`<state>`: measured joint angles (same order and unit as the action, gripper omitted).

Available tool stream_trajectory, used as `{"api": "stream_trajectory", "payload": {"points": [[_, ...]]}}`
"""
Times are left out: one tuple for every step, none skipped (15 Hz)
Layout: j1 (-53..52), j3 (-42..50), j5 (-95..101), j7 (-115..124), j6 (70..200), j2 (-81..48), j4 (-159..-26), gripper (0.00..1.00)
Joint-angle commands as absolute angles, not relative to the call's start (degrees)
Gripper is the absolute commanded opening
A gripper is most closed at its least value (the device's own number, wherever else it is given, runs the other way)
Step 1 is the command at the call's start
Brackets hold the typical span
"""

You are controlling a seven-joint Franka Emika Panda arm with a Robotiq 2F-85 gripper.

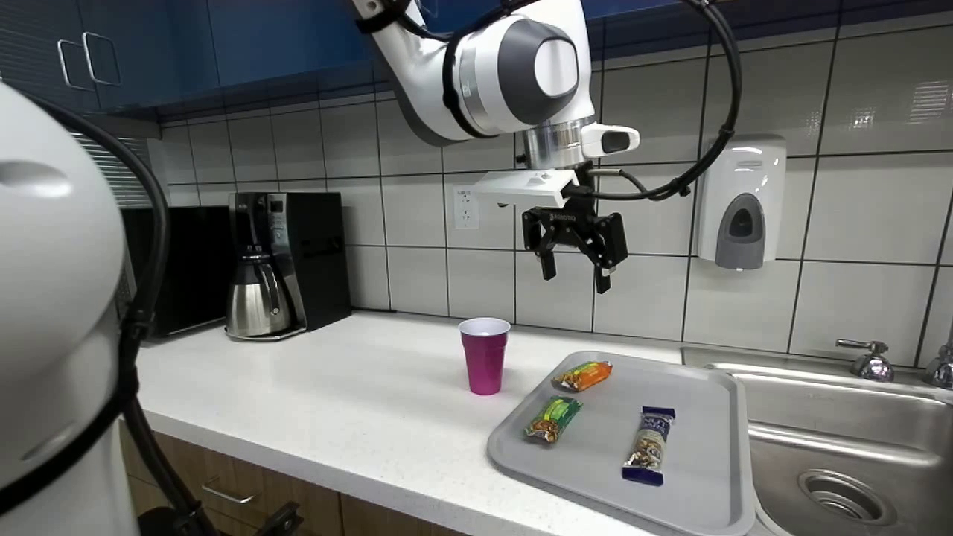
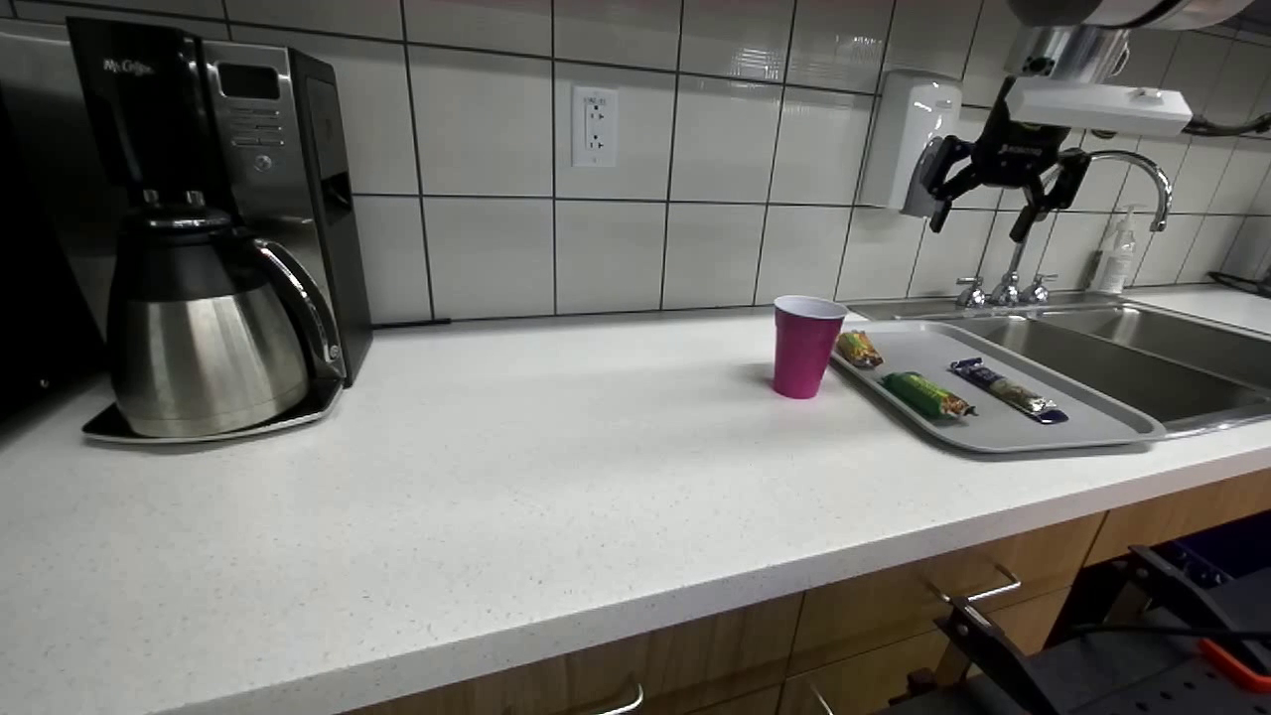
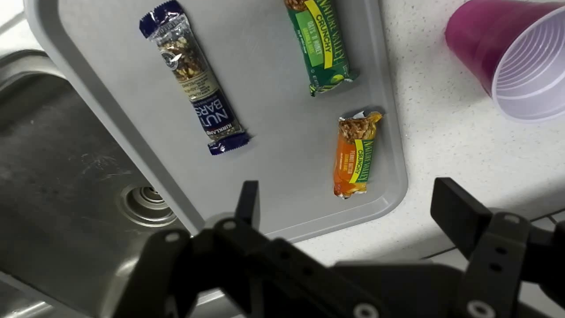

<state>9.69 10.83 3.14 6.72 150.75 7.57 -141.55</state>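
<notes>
My gripper [image 1: 575,278] is open and empty, high above the counter near the tiled wall; it also shows in an exterior view [image 2: 978,227] and in the wrist view [image 3: 348,198]. Below it lies a grey tray [image 1: 595,454] with an orange granola bar [image 1: 586,376], a green granola bar [image 1: 553,419] and a blue nut bar [image 1: 648,445]. In the wrist view the orange bar [image 3: 355,154] is nearest, seen between the fingers but well below them. A magenta cup [image 1: 485,359] with a white inside stands upright beside the tray. The gripper touches nothing.
A steel sink [image 1: 826,439] with a tap adjoins the tray. A soap dispenser [image 1: 742,201] hangs on the wall near the gripper. A coffee maker [image 2: 213,248] with a steel carafe stands at the counter's far end. Blue cabinets [image 1: 298,41] hang above.
</notes>
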Motion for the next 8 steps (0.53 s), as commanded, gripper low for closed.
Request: {"api": "stream_trajectory", "payload": {"points": [[10.63, 9.25, 6.0, 12.52, 151.04, 2.7, -137.47, 1.0], [10.49, 9.28, 6.54, 13.6, 150.95, 1.68, -136.73, 1.0], [10.34, 9.37, 6.95, 14.57, 150.9, 0.68, -136.03, 1.0], [10.17, 9.5, 7.13, 15.33, 150.77, -0.45, -135.26, 1.0], [9.97, 9.64, 7.18, 15.91, 150.67, -1.36, -134.61, 1.0], [9.77, 9.77, 7.21, 16.47, 150.65, -2.43, -133.88, 1.0], [9.55, 9.89, 7.05, 16.79, 150.64, -3.36, -133.3, 1.0], [9.3, 9.97, 6.8, 17.09, 150.74, -4.52, -132.63, 1.0]]}}
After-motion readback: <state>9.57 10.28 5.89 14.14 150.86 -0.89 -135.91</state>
